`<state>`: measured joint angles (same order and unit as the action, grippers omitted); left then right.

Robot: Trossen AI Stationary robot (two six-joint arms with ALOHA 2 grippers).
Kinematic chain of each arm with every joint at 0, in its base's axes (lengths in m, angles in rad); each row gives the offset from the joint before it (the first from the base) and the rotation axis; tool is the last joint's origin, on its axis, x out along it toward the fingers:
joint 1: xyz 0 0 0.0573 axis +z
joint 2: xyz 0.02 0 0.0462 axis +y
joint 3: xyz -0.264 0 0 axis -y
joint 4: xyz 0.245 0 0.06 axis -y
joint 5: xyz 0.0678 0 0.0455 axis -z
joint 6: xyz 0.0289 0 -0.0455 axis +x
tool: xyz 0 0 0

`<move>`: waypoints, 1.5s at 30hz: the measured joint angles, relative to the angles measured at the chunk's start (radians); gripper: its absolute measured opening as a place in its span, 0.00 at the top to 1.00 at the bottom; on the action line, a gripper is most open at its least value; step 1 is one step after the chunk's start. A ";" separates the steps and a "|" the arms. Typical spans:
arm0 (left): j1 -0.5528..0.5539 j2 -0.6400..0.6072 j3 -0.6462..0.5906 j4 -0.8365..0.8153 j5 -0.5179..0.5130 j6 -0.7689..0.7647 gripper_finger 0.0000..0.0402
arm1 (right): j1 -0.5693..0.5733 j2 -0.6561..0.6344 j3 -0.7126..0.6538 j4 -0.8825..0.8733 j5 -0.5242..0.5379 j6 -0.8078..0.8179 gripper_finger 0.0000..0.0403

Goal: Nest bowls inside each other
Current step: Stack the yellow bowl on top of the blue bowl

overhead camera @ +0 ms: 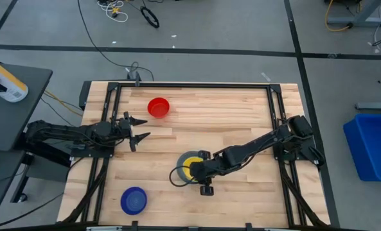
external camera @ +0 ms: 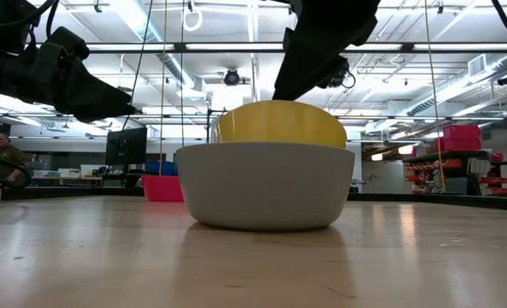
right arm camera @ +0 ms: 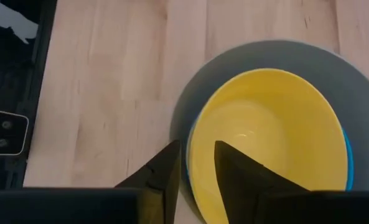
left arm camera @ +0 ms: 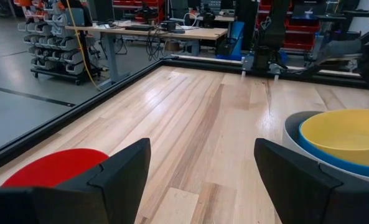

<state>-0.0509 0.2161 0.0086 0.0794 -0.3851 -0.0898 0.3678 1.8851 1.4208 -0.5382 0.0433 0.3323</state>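
Note:
A pale grey bowl (overhead camera: 184,158) stands on the table's near middle, with a light blue bowl (left arm camera: 333,163) and a yellow bowl (right arm camera: 271,137) nested in it. My right gripper (right arm camera: 198,153) hovers over the stack, open a little. One finger is inside the yellow bowl's rim and one is outside. A red bowl (overhead camera: 159,107) rests on its base at the far left. A dark blue bowl (overhead camera: 133,200) rests on its base at the near left. My left gripper (overhead camera: 139,128) waits open near the red bowl (left arm camera: 47,165). My right gripper comes at the stack slanting down from the table's right side. Its fingers (right arm camera: 165,171) stand on either side of the yellow bowl's rim (right arm camera: 193,140). I cannot tell whether they touch it. The yellow bowl sits upright in the stack.
Black frame rails (overhead camera: 190,85) run along the table's edges. A dark side table with a white bottle (overhead camera: 4,80) stands to the left. A blue bin (overhead camera: 373,144) stands on the floor to the right. Bare wood lies at the table's far right and near right.

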 joint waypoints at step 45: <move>0.000 0.000 0.000 -0.001 0.000 -0.003 0.27 | 0.026 0.103 0.001 -0.027 0.008 -0.046 1.00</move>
<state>-0.0509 0.2161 0.0086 0.0788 -0.3851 -0.0925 0.3937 1.9879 1.4216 -0.5656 0.0518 0.2864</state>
